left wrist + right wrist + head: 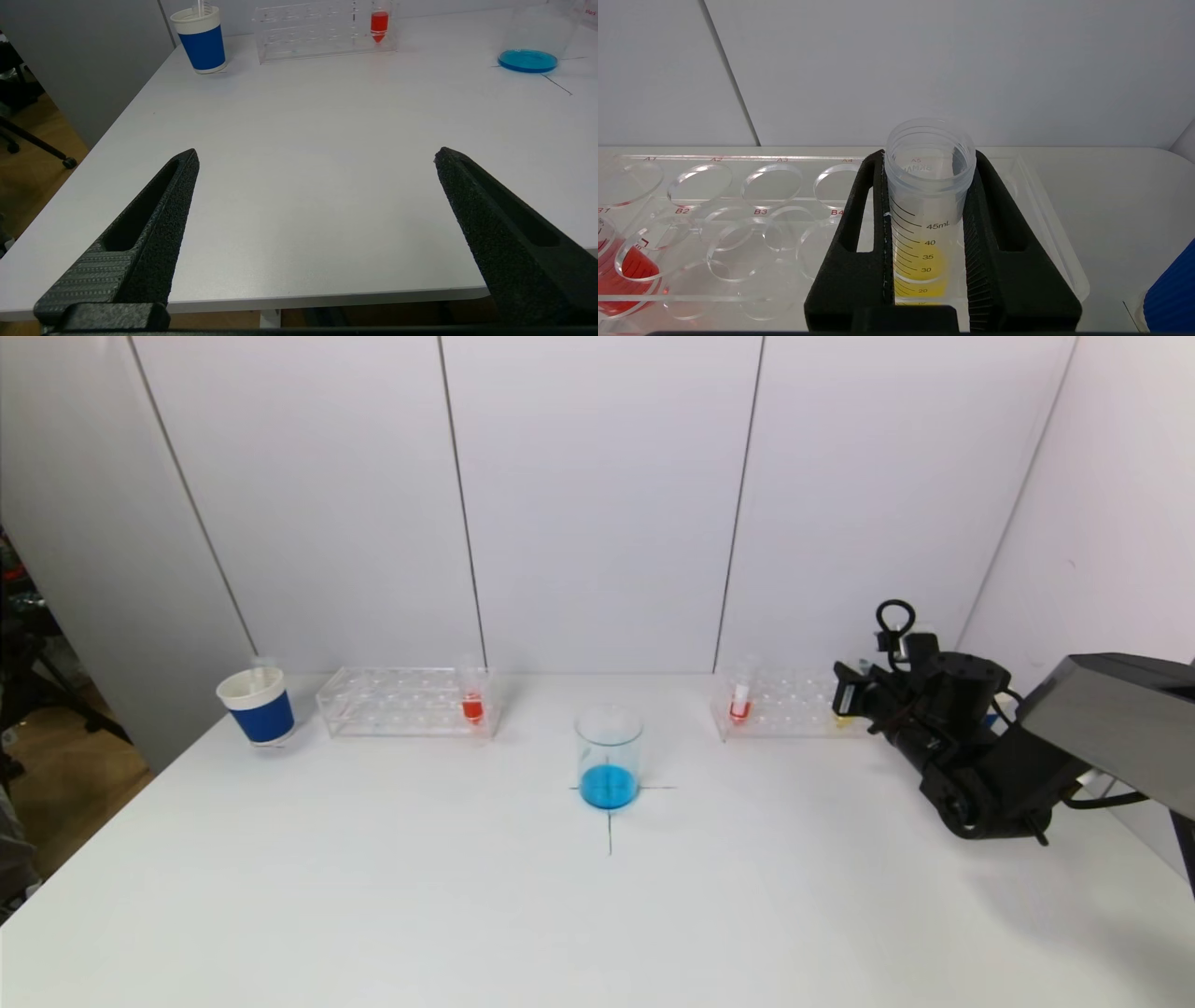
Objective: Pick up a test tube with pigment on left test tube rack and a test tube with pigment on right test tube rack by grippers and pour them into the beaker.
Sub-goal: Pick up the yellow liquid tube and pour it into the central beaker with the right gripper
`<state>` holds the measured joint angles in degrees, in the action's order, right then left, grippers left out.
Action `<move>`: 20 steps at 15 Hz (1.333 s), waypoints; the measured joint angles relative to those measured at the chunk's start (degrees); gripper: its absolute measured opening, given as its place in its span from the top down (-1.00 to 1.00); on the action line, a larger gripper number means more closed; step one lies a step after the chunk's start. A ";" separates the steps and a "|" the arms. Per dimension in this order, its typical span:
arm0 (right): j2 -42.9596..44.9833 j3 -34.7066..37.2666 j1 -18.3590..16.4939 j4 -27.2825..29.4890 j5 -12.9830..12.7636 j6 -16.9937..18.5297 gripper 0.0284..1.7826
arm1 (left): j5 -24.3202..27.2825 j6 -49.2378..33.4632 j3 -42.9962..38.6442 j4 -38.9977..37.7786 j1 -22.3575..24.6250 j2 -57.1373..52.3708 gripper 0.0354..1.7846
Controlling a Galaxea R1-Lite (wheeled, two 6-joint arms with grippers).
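Note:
A clear test tube with yellow pigment stands at the right end of the right test tube rack. My right gripper is shut on it below its open rim. That rack also holds a tube of red pigment at its left end. The left test tube rack holds a red tube at its right end. The beaker, with blue liquid in its bottom, stands at the table's middle. My left gripper hangs open over the near left table edge, out of the head view.
A blue and white paper cup stands left of the left rack. Something blue sits just right of the right rack. A thin black cross marks the table under the beaker. White wall panels close off the back and right.

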<state>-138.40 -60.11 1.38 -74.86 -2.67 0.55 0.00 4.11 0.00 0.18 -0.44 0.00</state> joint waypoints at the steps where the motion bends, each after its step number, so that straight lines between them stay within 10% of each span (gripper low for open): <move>1: 0.00 0.00 0.00 0.00 -0.02 0.02 0.48 | 0.00 0.00 0.00 0.00 0.00 0.00 -0.98; 20: 5.51 -0.24 0.24 4.02 0.02 -1.73 0.48 | 0.02 0.00 0.00 0.00 0.00 0.00 -0.98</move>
<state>-132.89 -60.36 1.62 -70.84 -2.65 -1.18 0.02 4.11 0.00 0.18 -0.44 0.00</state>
